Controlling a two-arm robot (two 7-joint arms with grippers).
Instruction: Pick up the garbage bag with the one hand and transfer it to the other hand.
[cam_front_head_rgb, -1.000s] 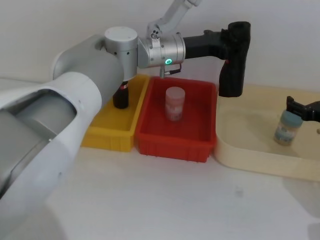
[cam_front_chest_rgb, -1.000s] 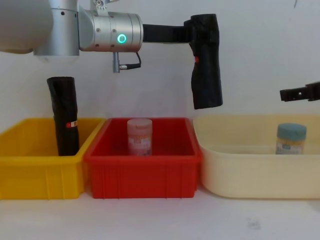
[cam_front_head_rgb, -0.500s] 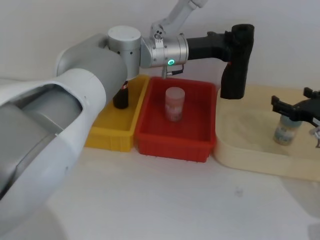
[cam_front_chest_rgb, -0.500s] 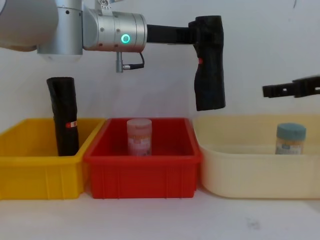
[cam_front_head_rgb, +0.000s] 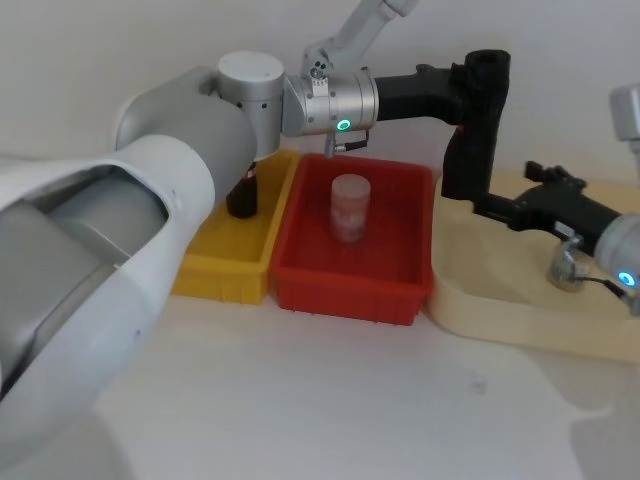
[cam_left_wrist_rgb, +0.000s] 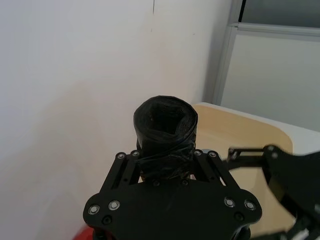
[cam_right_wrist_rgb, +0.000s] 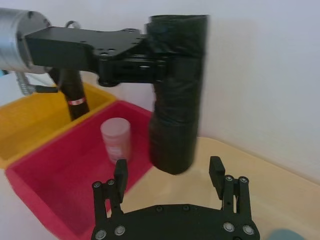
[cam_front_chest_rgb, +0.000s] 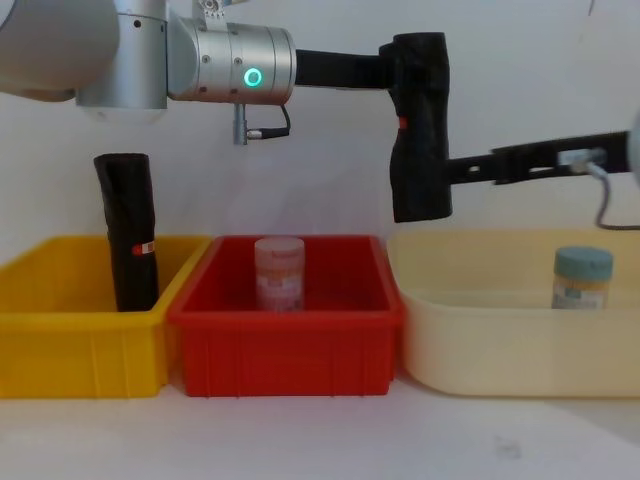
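The garbage bag (cam_front_head_rgb: 473, 125), a tall black roll, hangs upright in the air above the gap between the red bin and the cream tray. My left gripper (cam_front_head_rgb: 462, 92), on the teal-ringed arm, is shut on its upper part; the left wrist view shows the bag's end (cam_left_wrist_rgb: 165, 122) sticking out between the fingers. My right gripper (cam_front_head_rgb: 503, 192), on the blue-ringed arm, reaches in from the right at the bag's lower part (cam_front_chest_rgb: 421, 190). It is open, its fingers (cam_right_wrist_rgb: 120, 173) spread to either side of the bag's bottom end (cam_right_wrist_rgb: 173, 145). A second black roll (cam_front_chest_rgb: 130, 235) stands in the yellow bin.
The yellow bin (cam_front_chest_rgb: 70, 350) is on the left and the red bin (cam_front_chest_rgb: 285, 345) in the middle holds a pink jar (cam_front_chest_rgb: 279, 272). On the right, the cream tray (cam_front_chest_rgb: 500, 350) holds a blue-lidded jar (cam_front_chest_rgb: 582, 277) under the right arm. A wall stands close behind.
My right gripper has come in from the right edge, leftward, until its fingers reach the bag's lower part. The left arm with the bag has shifted slightly right, then held.
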